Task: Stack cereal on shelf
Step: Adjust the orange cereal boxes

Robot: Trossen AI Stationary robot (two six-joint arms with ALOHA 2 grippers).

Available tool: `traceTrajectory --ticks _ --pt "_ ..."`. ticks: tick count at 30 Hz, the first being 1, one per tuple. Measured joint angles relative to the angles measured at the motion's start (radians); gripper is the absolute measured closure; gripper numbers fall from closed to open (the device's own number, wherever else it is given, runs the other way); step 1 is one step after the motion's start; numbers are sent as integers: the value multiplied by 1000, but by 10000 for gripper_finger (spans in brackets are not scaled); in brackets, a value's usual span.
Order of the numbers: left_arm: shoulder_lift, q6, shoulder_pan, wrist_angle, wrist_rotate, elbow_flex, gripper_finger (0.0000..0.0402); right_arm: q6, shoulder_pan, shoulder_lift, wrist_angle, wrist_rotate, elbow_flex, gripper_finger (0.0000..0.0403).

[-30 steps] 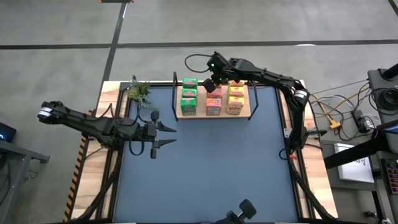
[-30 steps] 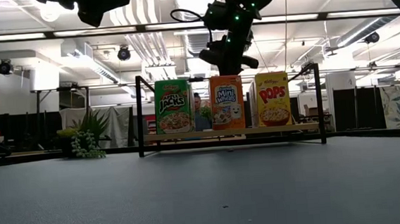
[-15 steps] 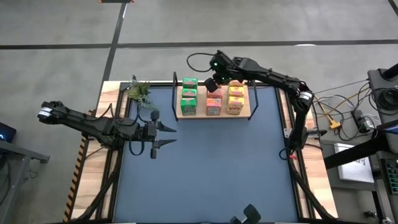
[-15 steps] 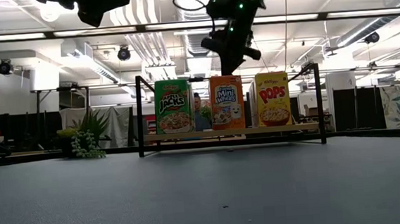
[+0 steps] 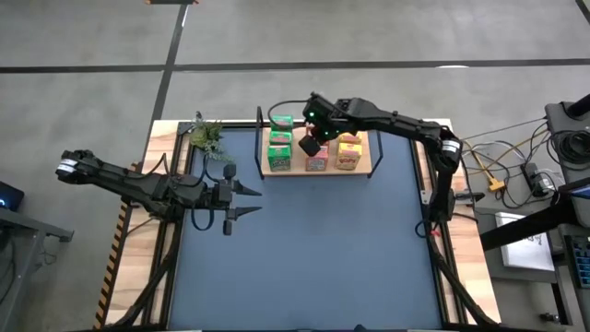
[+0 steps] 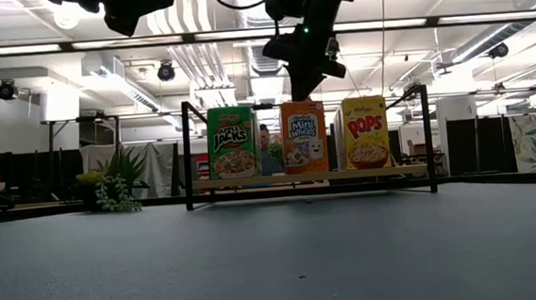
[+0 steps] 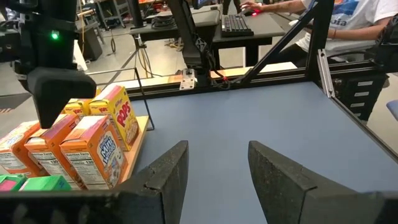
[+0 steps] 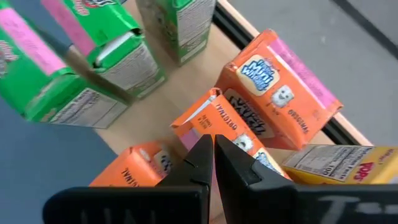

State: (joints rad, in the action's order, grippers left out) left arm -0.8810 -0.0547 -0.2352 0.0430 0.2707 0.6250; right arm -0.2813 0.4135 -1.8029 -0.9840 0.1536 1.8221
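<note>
The light-wood shelf (image 5: 361, 155) stands at the table's far edge with cereal boxes upright on it in three rows: green (image 5: 279, 159), pink-red (image 5: 316, 162) and yellow-orange (image 5: 347, 159). The low view shows the front green (image 6: 233, 143), pink-red (image 6: 304, 138) and yellow-orange (image 6: 366, 134) boxes. My right gripper (image 5: 313, 143) hovers shut and empty above the middle row (image 8: 217, 124), clear of the box tops (image 6: 305, 67). It hides part of that row from above. My left gripper (image 5: 247, 200) waits open over the table's left side.
A green plastic plant (image 5: 207, 136) sits at the table's far left corner, beside the shelf. The shelf's black posts (image 6: 187, 156) rise at its ends. The dark-blue mat (image 5: 313, 249) stretches bare from the shelf to the near edge.
My right gripper has risen higher above the middle row of boxes and drifted a little toward the near edge. The boxes have stayed where they were.
</note>
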Motion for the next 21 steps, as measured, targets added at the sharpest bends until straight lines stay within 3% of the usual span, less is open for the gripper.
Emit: traceTrajectory --ticks 21 --pt "0 0 0 0 0 0 251 -4 -30 -20 32 32 0 394"
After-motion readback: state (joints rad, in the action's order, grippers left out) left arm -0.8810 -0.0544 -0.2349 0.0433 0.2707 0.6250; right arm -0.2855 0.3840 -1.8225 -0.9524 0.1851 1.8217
